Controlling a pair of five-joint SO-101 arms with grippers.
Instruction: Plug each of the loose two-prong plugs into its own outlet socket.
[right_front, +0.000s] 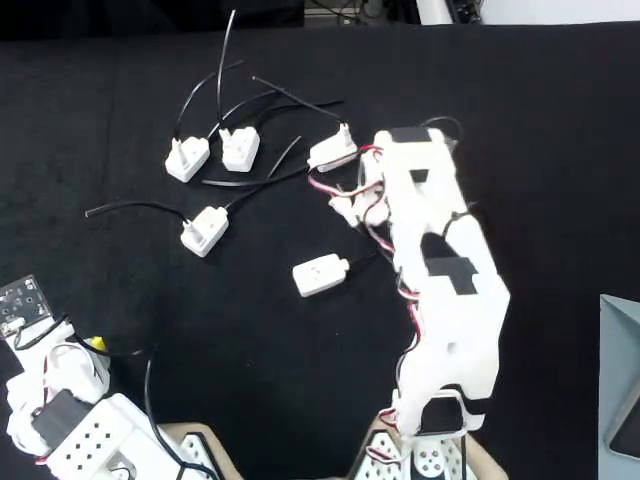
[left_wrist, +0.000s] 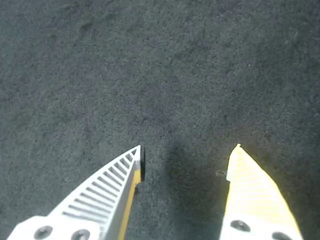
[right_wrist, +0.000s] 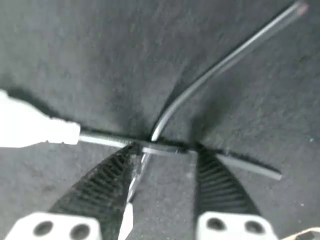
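Several white plug and socket blocks with black cords lie on the black cloth: two side by side (right_front: 187, 157) (right_front: 240, 148) at the far left, one (right_front: 333, 152) by the right arm's wrist, one (right_front: 205, 231) lower, and one (right_front: 320, 274) nearest the middle. My right gripper (right_wrist: 166, 149) is open and low over the cloth. Its fingertips straddle a thin black cord (right_wrist: 105, 140) that runs from a white plug (right_wrist: 25, 127). A second cord (right_wrist: 225, 60) crosses there and curves away. My left gripper (left_wrist: 188, 147) is open over bare cloth.
The right arm (right_front: 440, 280) stretches from the near edge to mid table. At the near left corner the left arm (right_front: 75, 425) is folded, with a small circuit board (right_front: 20, 303) beside it. A grey object (right_front: 622, 380) sits at the right edge.
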